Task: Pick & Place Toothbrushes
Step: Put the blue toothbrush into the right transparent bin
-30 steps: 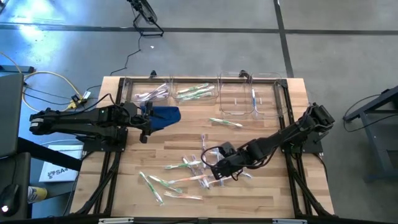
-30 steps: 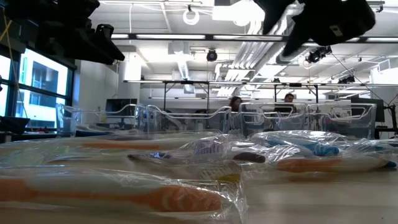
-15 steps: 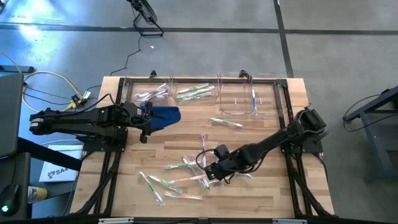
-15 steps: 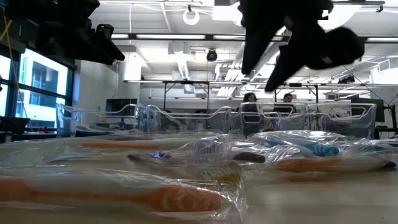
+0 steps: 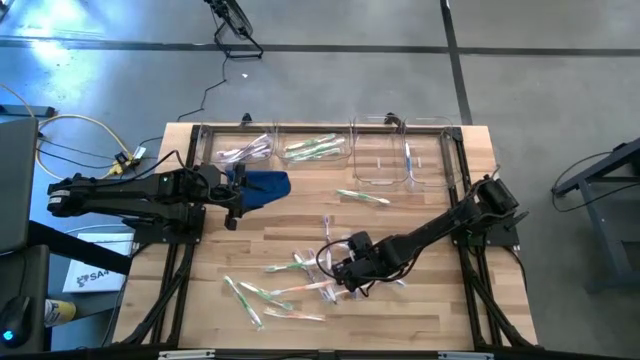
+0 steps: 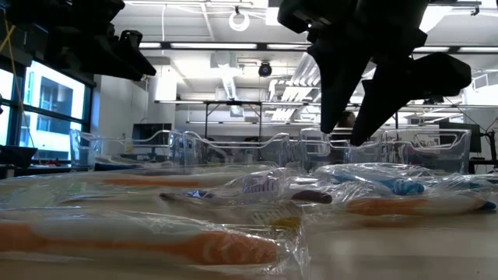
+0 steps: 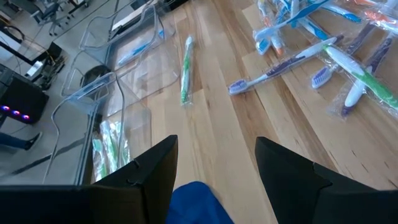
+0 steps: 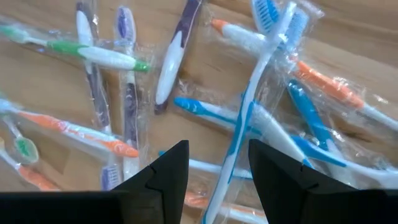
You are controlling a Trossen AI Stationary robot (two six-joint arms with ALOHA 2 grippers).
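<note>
The right hand (image 5: 338,277) is held open just above the wrapped toothbrushes (image 8: 249,118) scattered mid-bench (image 5: 420,310), gripping nothing. The left hand (image 5: 236,203) is parked open by the blue cloth (image 5: 264,186). More toothbrushes are kept in the clear bins (image 5: 315,148).

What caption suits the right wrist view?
Open right end effector hovering over a heap of wrapped toothbrushes.
</note>
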